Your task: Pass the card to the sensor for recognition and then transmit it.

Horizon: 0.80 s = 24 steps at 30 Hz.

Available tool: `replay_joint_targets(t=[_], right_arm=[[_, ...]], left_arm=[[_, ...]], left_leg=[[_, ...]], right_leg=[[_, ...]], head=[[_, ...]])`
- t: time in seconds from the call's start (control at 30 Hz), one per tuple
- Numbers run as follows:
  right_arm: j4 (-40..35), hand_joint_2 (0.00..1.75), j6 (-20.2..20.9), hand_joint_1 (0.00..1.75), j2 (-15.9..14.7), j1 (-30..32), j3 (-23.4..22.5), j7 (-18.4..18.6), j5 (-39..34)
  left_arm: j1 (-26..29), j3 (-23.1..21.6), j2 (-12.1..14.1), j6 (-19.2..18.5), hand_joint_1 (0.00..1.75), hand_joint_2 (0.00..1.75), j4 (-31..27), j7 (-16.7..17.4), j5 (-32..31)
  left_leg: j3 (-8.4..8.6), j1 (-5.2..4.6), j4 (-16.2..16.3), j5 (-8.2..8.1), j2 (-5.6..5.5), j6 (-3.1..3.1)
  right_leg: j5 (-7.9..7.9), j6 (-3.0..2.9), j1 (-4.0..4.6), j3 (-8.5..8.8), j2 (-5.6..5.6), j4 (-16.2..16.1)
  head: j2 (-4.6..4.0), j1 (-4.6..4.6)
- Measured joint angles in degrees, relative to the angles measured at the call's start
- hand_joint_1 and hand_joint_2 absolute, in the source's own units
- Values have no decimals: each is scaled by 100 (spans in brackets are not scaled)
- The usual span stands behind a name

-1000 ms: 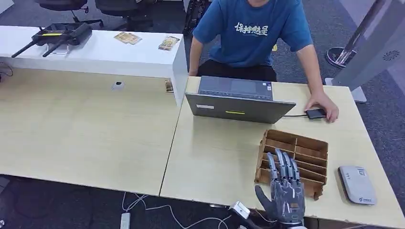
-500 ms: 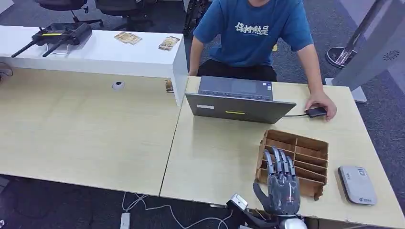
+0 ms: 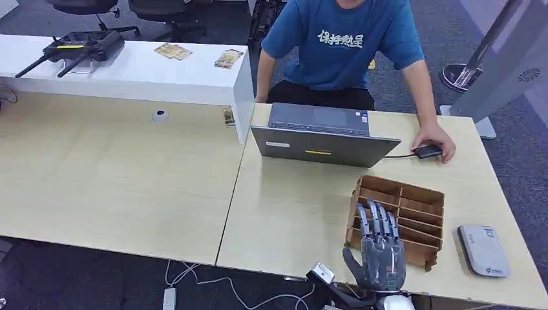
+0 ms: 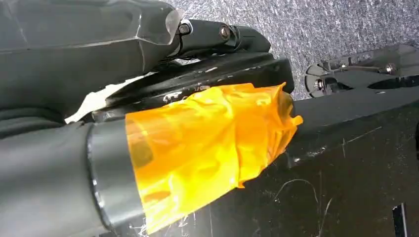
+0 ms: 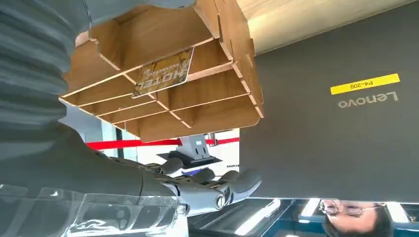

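Observation:
A yellow printed card [image 5: 163, 72] lies in one slot of the brown slotted rack [image 5: 207, 113]. On the table's near right, that rack [image 3: 417, 197] stands with my right hand [image 3: 380, 255] raised at its near left corner. The hand's fingers are straight and apart, pointing toward the rack and holding nothing. A flat grey-white sensor pad [image 3: 483, 250] lies on the table to the right of the rack. My left hand [image 4: 222, 34] hangs low over the carpet, its dark fingers stretched out with nothing in them.
A grey laptop [image 3: 323, 145] stands behind the rack, its back toward me. A person in a blue shirt [image 3: 342, 45] sits behind it, one hand on a small black device [image 3: 426, 153]. A white counter [image 3: 129, 68] with more cards [image 3: 172, 51] lies far left.
My right hand has shifted slightly left at the rack's near corner, fingers still spread. The person's hand moved a little on the black device.

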Motion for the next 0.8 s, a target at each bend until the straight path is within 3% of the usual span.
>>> replay_joint_targets(t=[0.43, 0.8], right_arm=[[-133, 175, 356, 0, -39, 80, -57, 489, 367], [-219, 175, 551, 0, -92, 122, -155, 571, 354]], left_arm=[[0, 0, 0, 0, 0, 0, 0, 0, 116], [1, 0, 0, 2, 0, 0, 0, -2, 155]], left_leg=[[1, 0, 0, 0, 1, 0], [1, 0, 0, 0, 1, 0]], right_leg=[[0, 0, 0, -1, 1, 0], [0, 0, 0, -1, 1, 0]], head=[[0, -2], [0, 0]])
